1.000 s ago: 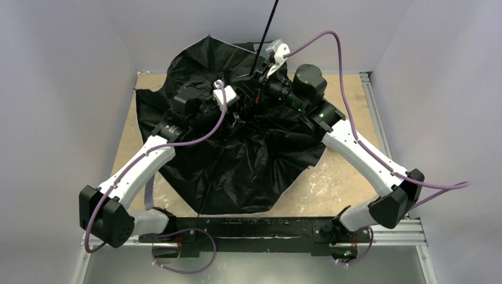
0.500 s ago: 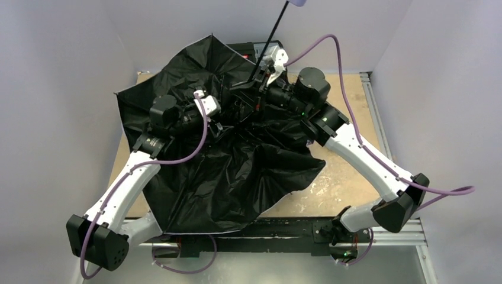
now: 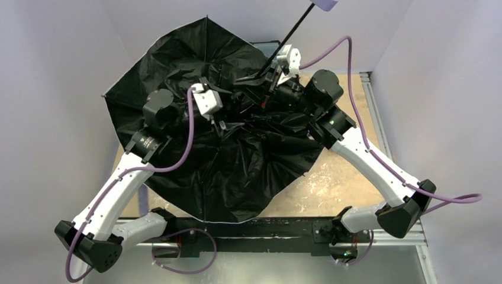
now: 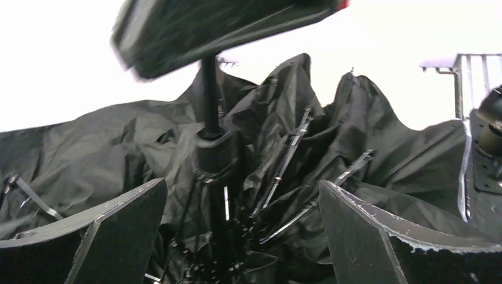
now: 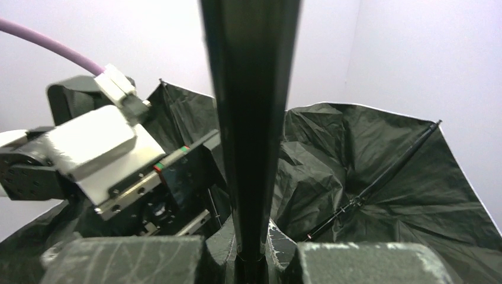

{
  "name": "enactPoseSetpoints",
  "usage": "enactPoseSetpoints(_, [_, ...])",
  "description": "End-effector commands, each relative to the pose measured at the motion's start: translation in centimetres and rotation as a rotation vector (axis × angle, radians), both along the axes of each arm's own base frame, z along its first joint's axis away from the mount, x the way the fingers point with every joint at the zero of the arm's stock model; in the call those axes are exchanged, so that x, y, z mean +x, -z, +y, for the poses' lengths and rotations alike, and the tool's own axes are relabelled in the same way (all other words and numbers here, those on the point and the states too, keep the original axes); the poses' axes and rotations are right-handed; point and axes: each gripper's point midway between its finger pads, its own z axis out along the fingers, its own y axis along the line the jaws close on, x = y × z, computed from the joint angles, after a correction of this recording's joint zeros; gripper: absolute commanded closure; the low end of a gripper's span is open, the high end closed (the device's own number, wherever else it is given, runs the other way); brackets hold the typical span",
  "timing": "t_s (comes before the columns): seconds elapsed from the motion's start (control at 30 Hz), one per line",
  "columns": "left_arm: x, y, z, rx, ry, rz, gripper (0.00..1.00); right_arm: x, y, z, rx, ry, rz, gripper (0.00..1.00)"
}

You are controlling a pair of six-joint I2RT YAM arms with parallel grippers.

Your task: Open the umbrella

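Observation:
The umbrella [image 3: 225, 160] lies partly spread over the table with its black lining up. Its thin black shaft [image 3: 290, 32] slants up and right to the grey handle [image 3: 324, 3] at the top edge. My right gripper [image 3: 267, 72] is shut on the shaft, which runs up between its fingers in the right wrist view [image 5: 251, 118]. My left gripper [image 3: 232, 112] is open over the hub. In the left wrist view its fingers [image 4: 379, 236] stand wide apart, with the black runner [image 4: 216, 157] and ribs beyond them, untouched. No sleeve shows.
The wooden table [image 3: 337, 177] shows bare at the right front. A metal rail [image 3: 372, 106] runs along its right edge. Pale walls close in the left, back and right. A dark box edge [image 3: 266, 44] peeks out behind the canopy.
The canopy has spread wider to the left and back. My left arm has risen and turned. The shaft now leans further right, and my right gripper has turned with it.

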Motion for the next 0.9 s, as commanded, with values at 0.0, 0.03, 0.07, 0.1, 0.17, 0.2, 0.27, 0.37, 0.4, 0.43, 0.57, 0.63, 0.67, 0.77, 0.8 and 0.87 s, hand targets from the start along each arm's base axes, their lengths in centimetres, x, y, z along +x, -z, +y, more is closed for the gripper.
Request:
enactPoseSetpoints(0.0, [-1.9, -2.6, -0.4, 0.049, 0.023, -0.107, 0.0, 0.0, -0.9, -0.3, 0.002, 0.019, -0.075, 1.0])
enactPoseSetpoints(0.03, [-2.0, -2.5, -0.4, 0.062, 0.028, -0.091, 0.0, 0.0, -0.7, -0.2, 0.0, 0.019, -0.075, 1.0])
enactPoseSetpoints(0.07, [-2.0, -2.2, -0.3, 0.079, 0.03, -0.081, 0.04, -0.1, -0.7, -0.2, -0.003, 0.016, -0.08, 1.0])
enactPoseSetpoints(0.1, [-1.9, -1.9, -0.3, 0.087, 0.027, -0.073, 0.08, -0.1, -0.7, -0.2, -0.001, 0.015, -0.084, 1.0])
enactPoseSetpoints(0.17, [-1.4, -1.7, -0.3, 0.091, 0.008, -0.07, 0.21, -0.4, -1.0, -0.1, 0.007, 0.0, -0.088, 1.0])
enactPoseSetpoints(0.2, [-1.1, -1.6, -0.3, 0.09, -0.002, -0.072, 0.3, -0.6, -0.9, 0.0, 0.006, -0.014, -0.09, 1.0])
enactPoseSetpoints(0.27, [-0.5, -1.6, -0.5, 0.08, -0.015, -0.073, 0.5, -1.0, -1.1, 0.1, 0.014, -0.032, -0.088, 1.0])
enactPoseSetpoints(0.37, [0.9, -1.1, -0.8, 0.089, -0.047, -0.027, 0.59, -1.3, -1.5, 0.1, 0.031, -0.045, -0.087, 1.0])
enactPoseSetpoints(0.4, [1.3, -0.8, -0.8, 0.093, -0.059, -0.014, 0.59, -1.4, -1.6, 0.1, 0.034, -0.047, -0.087, 1.0])
enactPoseSetpoints(0.43, [1.5, -0.9, -0.8, 0.091, -0.067, -0.017, 0.6, -1.5, -1.6, 0.1, 0.035, -0.049, -0.086, 1.0])
enactPoseSetpoints(0.57, [1.6, -1.1, -1.1, 0.069, -0.057, -0.042, 0.59, -1.5, -1.3, 0.3, 0.028, -0.056, -0.081, 1.0])
enactPoseSetpoints(0.63, [1.4, -1.6, -1.3, 0.05, -0.042, -0.04, 0.59, -1.4, -1.0, 0.4, 0.023, -0.054, -0.076, 1.0])
enactPoseSetpoints(0.67, [1.2, -1.9, -1.5, 0.041, -0.033, -0.044, 0.58, -1.4, -0.8, 0.5, 0.018, -0.056, -0.074, 1.0])
enactPoseSetpoints(0.77, [1.2, -2.5, -1.6, 0.03, -0.025, -0.048, 0.56, -1.4, -0.6, 0.6, 0.013, -0.057, -0.07, 1.0])
enactPoseSetpoints(0.8, [1.3, -2.4, -1.7, 0.031, -0.025, -0.044, 0.56, -1.4, -0.6, 0.6, 0.015, -0.056, -0.069, 1.0])
enactPoseSetpoints(0.87, [1.5, -2.1, -1.8, 0.035, -0.027, -0.033, 0.58, -1.3, -0.6, 0.7, 0.017, -0.055, -0.064, 1.0])
